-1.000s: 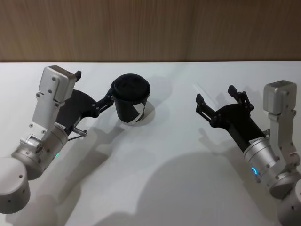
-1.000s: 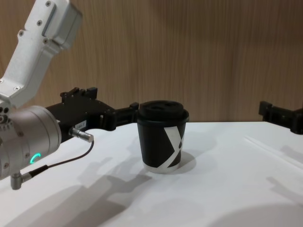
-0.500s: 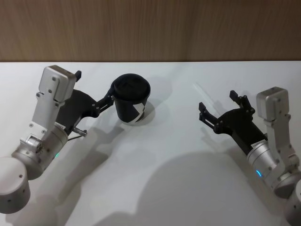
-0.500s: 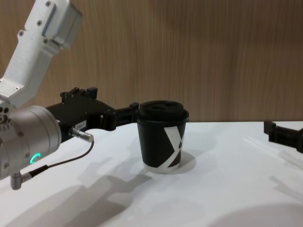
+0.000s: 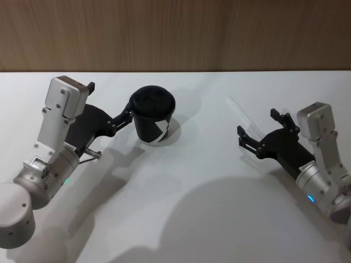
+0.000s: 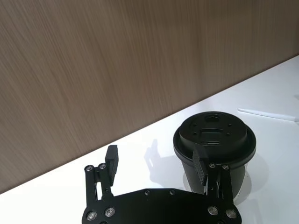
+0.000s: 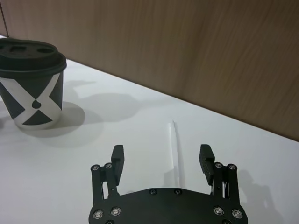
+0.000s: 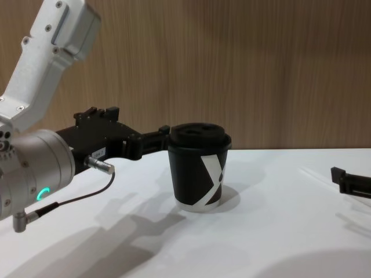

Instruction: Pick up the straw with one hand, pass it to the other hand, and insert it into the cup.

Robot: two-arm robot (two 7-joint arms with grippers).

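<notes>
**A:** Where are we with the straw [image 5: 237, 112]?

**B:** It lies flat on the white surface [image 5: 186, 219], on our right side and well apart from the cup [image 5: 153, 118]. Nothing grips it, so we judge we are in the first step, the pick-up.

**A:** And our right hand [image 5: 257, 123]?

**B:** Spread wide and low over the near end of the straw. In the right wrist view the straw runs away from us between the two fingers [image 7: 117, 156], a little nearer one than the other. As far as we can see it touches neither.

**A:** What about our left hand [image 5: 111, 99]?

**B:** Also spread, holding nothing. It sits just beside the cup, one finger against the edge of the lid [image 6: 214, 133] or very close to it. We cannot tell whether they touch. The cup stands upright with its lid on.

**A:** Then what does the next move ask of us?

**B:** We think the right hand must go down until its fingertips bracket the straw at the surface, then press together. The straw is thin and round, so it may roll or slip out if we close off-centre. After that comes the pass, and for that the left hand would need to leave the cup's side and meet us in between.
</notes>
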